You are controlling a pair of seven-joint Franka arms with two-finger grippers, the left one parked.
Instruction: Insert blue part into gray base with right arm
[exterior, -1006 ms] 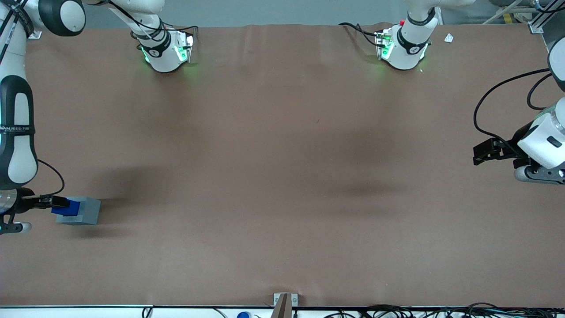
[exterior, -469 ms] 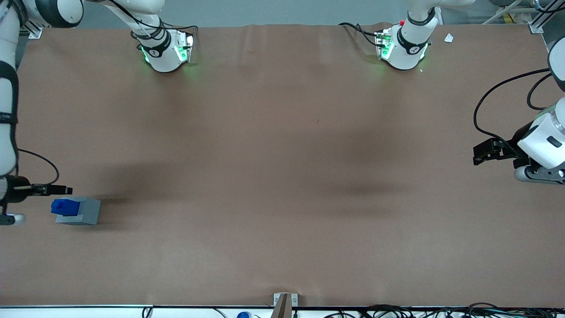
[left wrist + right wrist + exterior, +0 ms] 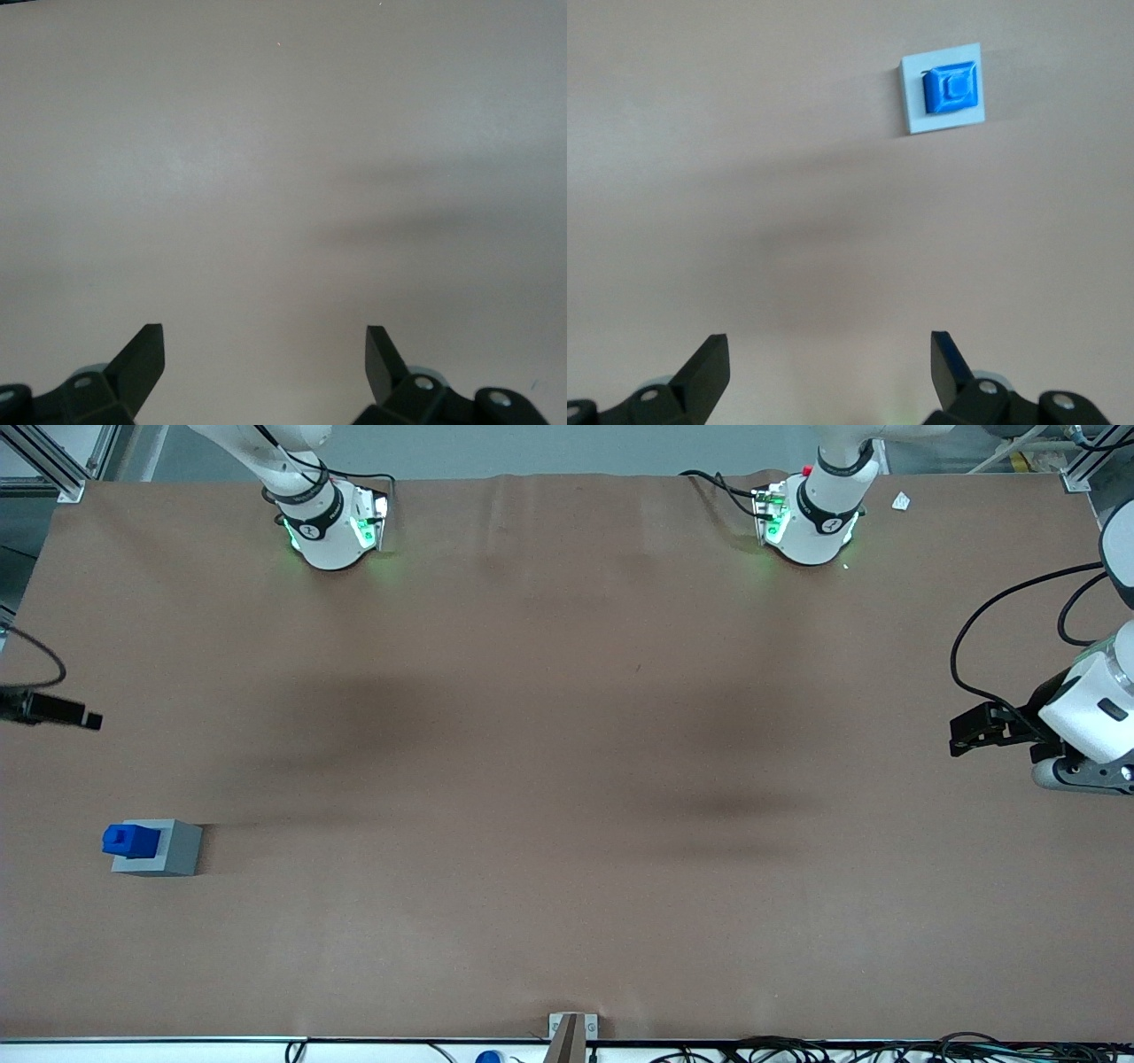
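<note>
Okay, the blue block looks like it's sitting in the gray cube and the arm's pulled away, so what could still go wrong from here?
1. The small bright blue stepped block stands proud of the matte gray cube base and sits off-centre in the recess in the wrist view, so it may not be fully seated.
2. The slim black two-finger gripper, open and empty, hangs above the brown table farther from the front camera; a careless return sweep might knock the block.

Wide brown matte surface (image 3: 567, 691), faint lengthwise creases in part farthest from front camera. Soft, diffuse light; blurred dark shadow patches (image 3: 726, 806) mid-surface. Pale grey strip of floor (image 3: 567, 447) along farthest edge. Aluminium frame rail (image 3: 53, 460) at working arm's corner. Black cables (image 3: 797, 1043) along nearest edge, small metal bracket (image 3: 572, 1027) at its middle. Above working arm's edge of surface, tool (image 3: 89, 720), fingers apart.
</note>
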